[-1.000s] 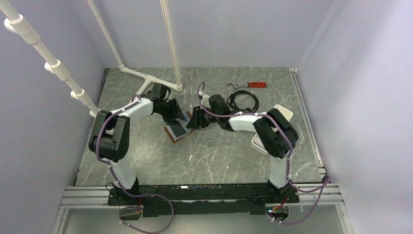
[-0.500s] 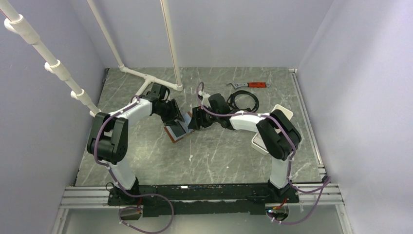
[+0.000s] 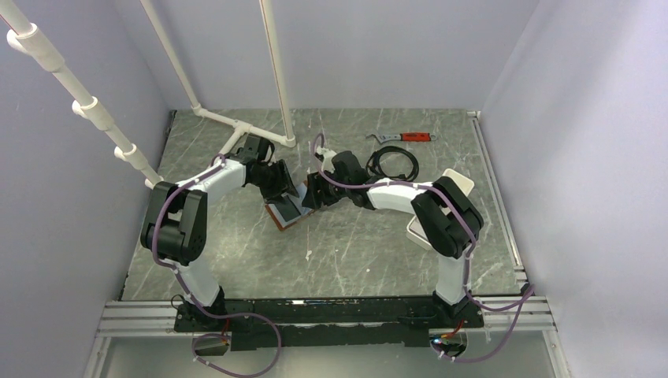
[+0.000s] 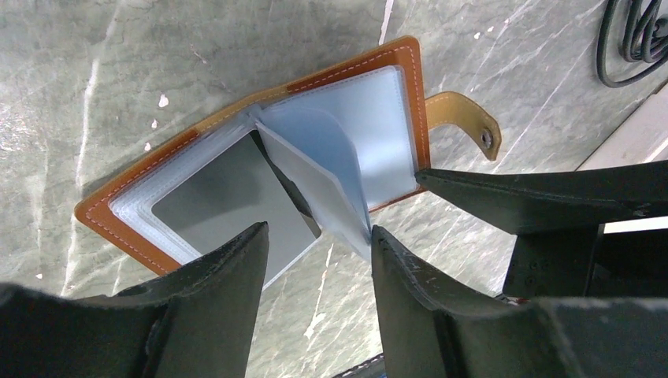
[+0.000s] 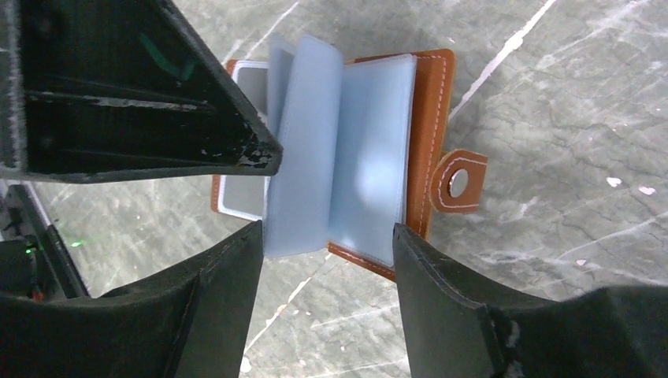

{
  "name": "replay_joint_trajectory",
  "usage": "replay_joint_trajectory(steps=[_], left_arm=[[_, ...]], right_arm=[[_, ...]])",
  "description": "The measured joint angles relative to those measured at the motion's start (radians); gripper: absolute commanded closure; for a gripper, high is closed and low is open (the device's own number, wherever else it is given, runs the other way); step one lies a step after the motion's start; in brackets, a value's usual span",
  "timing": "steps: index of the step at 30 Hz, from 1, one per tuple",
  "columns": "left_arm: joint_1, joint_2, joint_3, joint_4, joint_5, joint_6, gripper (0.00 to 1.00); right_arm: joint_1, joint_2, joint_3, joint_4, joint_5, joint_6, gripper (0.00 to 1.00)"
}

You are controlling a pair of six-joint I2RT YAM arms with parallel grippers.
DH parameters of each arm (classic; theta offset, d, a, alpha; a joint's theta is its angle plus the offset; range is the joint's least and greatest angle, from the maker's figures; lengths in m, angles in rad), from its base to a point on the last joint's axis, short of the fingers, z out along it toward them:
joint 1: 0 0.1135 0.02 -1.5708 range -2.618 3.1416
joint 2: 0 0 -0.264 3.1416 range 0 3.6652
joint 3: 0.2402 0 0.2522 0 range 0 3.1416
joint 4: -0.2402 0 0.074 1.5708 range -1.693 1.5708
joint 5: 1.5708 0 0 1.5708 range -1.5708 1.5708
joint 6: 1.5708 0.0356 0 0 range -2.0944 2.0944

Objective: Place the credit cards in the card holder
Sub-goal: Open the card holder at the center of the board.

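Biggest first: grey marbled table (image 3: 236,252) under both arms. Next down, a white tray (image 3: 465,179) well behind the right gripper (image 5: 327,228), back by that arm's elbow. Then a coil of black cable (image 3: 394,164) near the back of that same gripper's wrist. Left gripper (image 4: 318,230) nose to nose with the right one, both tipped down over the card holder (image 4: 382,118). Lying open directly beneath the 2 of them, brown leather with clear plastic sleeves. Got 1 sleeve (image 4: 323,157) standing up with its edge right by 1 of the left gripper's fingers (image 4: 410,299). Both sets of jaws spread apart, not pinching anything. Can spot 1 grey credit card (image 4: 228,205) tucked in a sleeve, just ahead of the left gripper's other finger. Smallest bit: the closing tab (image 4: 465,122), flat on the stone just beyond the tip of the right gripper's finger.
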Motion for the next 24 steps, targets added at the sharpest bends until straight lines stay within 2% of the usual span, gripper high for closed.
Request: replay_joint_trajectory(steps=[5, 13, 24], left_arm=[[0.000, 0.000, 0.000, -0.006, -0.001, 0.005, 0.42], [0.007, 0.000, 0.000, -0.017, -0.005, 0.022, 0.41], [0.011, 0.000, 0.000, -0.023, -0.006, 0.023, 0.41]], right_arm=[[0.008, 0.006, 0.003, -0.012, 0.044, -0.010, 0.42], [0.014, 0.006, -0.014, -0.009, 0.063, -0.027, 0.29], [0.019, -0.012, -0.069, -0.004, 0.081, -0.053, 0.28]])
